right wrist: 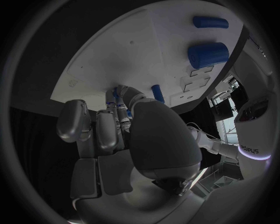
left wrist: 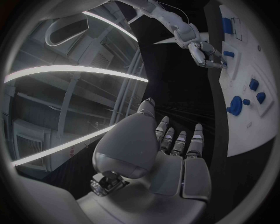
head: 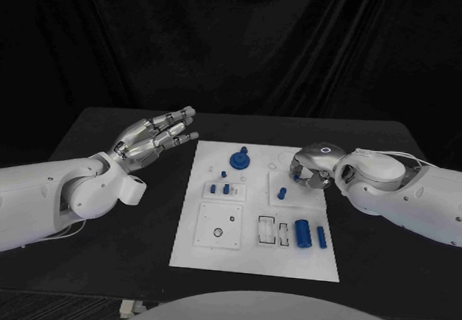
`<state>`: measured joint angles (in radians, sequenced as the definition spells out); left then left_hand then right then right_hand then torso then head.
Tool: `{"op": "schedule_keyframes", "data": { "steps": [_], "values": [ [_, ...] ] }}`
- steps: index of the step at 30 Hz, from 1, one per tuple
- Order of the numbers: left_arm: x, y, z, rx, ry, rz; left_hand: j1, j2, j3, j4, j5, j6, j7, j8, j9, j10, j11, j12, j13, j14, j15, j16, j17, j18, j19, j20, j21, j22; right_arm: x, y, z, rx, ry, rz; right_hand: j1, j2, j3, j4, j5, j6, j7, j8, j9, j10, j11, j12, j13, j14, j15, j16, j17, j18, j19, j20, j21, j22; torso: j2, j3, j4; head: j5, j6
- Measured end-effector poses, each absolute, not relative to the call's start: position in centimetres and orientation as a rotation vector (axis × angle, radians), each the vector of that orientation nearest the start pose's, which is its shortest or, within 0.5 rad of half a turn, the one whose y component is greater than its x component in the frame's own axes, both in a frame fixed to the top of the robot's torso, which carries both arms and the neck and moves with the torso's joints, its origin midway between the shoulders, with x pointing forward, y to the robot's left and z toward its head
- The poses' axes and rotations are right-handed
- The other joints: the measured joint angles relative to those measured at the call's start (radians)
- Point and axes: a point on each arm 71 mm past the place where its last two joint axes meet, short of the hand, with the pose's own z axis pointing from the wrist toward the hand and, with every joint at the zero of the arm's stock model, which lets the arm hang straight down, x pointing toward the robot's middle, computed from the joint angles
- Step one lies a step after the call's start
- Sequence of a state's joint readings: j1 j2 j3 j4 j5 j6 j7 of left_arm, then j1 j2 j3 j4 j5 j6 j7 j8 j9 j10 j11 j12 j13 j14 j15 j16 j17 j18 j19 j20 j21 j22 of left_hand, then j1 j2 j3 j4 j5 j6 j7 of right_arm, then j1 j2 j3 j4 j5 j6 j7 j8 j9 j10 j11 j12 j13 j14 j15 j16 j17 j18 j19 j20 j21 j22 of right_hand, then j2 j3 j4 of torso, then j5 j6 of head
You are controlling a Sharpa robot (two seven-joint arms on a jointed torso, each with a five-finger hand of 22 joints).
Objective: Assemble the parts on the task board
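On board (head: pixel 254 259), cylinder (head: pixel 302 233) lengthwise

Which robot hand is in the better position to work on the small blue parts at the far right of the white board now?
The right robot hand, probably. It is over the task board, fingers down beside a small blue peg. The left robot hand is raised, fingers spread, over the black table beside the board.

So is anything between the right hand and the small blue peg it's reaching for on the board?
Nothing visible stands in the way. The right hand is over the far right part of the white board, fingers curled down beside the small blue peg. Whether they touch a part I cannot tell. The left hand is off the board, fingers apart.
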<state>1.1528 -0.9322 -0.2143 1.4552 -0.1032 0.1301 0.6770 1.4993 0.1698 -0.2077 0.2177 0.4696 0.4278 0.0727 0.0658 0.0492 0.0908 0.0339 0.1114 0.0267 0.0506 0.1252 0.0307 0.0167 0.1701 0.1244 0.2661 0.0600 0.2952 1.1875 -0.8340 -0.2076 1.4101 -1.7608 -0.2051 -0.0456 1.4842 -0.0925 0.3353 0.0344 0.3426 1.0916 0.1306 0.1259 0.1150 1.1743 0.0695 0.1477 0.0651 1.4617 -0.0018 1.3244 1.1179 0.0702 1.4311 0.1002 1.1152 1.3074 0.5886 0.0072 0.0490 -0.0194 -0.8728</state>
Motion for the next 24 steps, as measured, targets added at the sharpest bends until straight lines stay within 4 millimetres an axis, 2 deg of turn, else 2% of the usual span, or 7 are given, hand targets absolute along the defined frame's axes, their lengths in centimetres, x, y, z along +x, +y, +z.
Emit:
{"op": "schedule_keyframes", "data": {
  "steps": [2, 4, 6, 7, 16, 24],
  "values": [
    [44.9, 25.6, -24.2, -0.926, 1.522, -1.864, 0.002, -0.002, 0.000, 0.000, 0.000, 0.003, -0.003, 0.000, 0.000, 0.000, 0.000, 0.001, 0.001, 0.000, 0.000, 0.000, 0.000, 0.000, 0.000, 0.000, 0.000, 0.000, 47.0, -22.6, -26.1, -0.572, 1.813, 0.415, 0.000, 0.000, 0.000, 0.000, 0.000, 0.000, 0.000, 0.000, 0.000, 0.000, 0.000, 0.000, 0.001, 0.000, 0.000, 0.000, -0.001, 0.000, 0.000, 0.000, 0.000, 0.000, 0.000, 0.0000, -0.0002, 0.001, 0.000],
    [44.9, 25.6, -24.2, -0.926, 1.521, -1.863, 0.002, -0.002, 0.000, 0.000, 0.000, 0.007, 0.000, 0.000, 0.000, 0.000, 0.000, 0.005, 0.001, 0.000, 0.000, 0.000, 0.000, 0.000, 0.000, 0.000, 0.000, 0.002, 46.9, -22.6, -26.0, -0.571, 1.807, 0.418, 0.002, -0.002, 0.012, -0.009, -0.048, 0.000, 0.000, 0.000, 0.003, 0.005, 0.005, -0.004, 0.001, 0.004, -0.004, 0.000, -0.002, 0.000, 0.000, 0.000, 0.000, 0.000, 0.000, 0.0000, -0.0002, 0.001, 0.000],
    [45.0, 25.6, -24.3, -0.926, 1.521, -1.861, 0.002, -0.002, 0.000, 0.000, 0.000, 0.007, 0.000, 0.004, 0.001, 0.000, 0.000, 0.005, 0.001, 0.000, 0.000, 0.000, 0.000, 0.000, 0.004, 0.004, 0.000, 0.002, 46.9, -22.6, -26.0, -0.569, 1.801, 0.421, 0.007, -0.006, 0.044, -0.011, -0.118, 0.000, 0.000, 0.000, 0.005, 0.009, 0.001, -0.013, 0.001, 0.004, -0.004, 0.000, -0.002, 0.000, 0.000, 0.000, 0.000, 0.000, 0.000, 0.0000, -0.0003, 0.001, 0.000],
    [45.0, 25.7, -24.3, -0.926, 1.521, -1.861, 0.002, -0.002, 0.000, 0.000, 0.000, 0.007, 0.001, 0.004, 0.001, 0.000, 0.000, 0.005, 0.001, 0.000, 0.000, 0.000, 0.000, 0.000, 0.004, 0.004, 0.000, 0.002, 46.8, -22.6, -25.9, -0.568, 1.798, 0.424, 0.008, -0.005, 0.047, -0.011, -0.127, 0.000, 0.000, 0.000, 0.006, 0.011, 0.000, -0.013, 0.001, 0.004, -0.004, 0.000, -0.002, 0.000, 0.000, 0.000, 0.000, 0.000, 0.000, 0.0000, -0.0003, 0.002, 0.000],
    [45.0, 25.7, -24.3, -0.926, 1.521, -1.860, 0.002, -0.002, 0.000, 0.000, 0.004, 0.007, 0.000, 0.004, 0.001, 0.000, 0.000, 0.005, 0.001, 0.004, 0.004, 0.004, 0.001, 0.000, 0.004, 0.004, 0.000, 0.003, 46.6, -22.8, -25.1, -0.561, 1.761, 0.440, 0.010, -0.003, 0.055, -0.008, -0.131, 0.003, 0.003, 0.000, 0.006, 0.011, 0.000, -0.015, 0.001, 0.004, -0.004, 0.000, -0.001, 0.000, 0.000, 0.000, 0.000, 0.000, -0.001, -0.0001, -0.0004, 0.008, 0.000],
    [45.1, 25.8, -24.3, -0.927, 1.521, -1.856, 0.002, -0.002, -0.003, -0.003, 0.004, 0.007, 0.000, 0.004, 0.001, 0.003, 0.003, 0.005, 0.001, 0.004, 0.004, 0.004, 0.001, 0.000, 0.004, 0.004, 0.000, 0.003, 46.6, -22.5, -22.0, -0.568, 1.696, 0.458, 0.010, -0.003, 0.060, -0.004, -0.138, 0.003, 0.003, 0.000, 0.007, 0.011, 0.000, -0.019, 0.000, 0.004, -0.004, 0.000, -0.003, 0.000, 0.000, 0.000, 0.000, 0.000, -0.001, -0.0002, -0.0004, 0.015, 0.000]
  ]
}}
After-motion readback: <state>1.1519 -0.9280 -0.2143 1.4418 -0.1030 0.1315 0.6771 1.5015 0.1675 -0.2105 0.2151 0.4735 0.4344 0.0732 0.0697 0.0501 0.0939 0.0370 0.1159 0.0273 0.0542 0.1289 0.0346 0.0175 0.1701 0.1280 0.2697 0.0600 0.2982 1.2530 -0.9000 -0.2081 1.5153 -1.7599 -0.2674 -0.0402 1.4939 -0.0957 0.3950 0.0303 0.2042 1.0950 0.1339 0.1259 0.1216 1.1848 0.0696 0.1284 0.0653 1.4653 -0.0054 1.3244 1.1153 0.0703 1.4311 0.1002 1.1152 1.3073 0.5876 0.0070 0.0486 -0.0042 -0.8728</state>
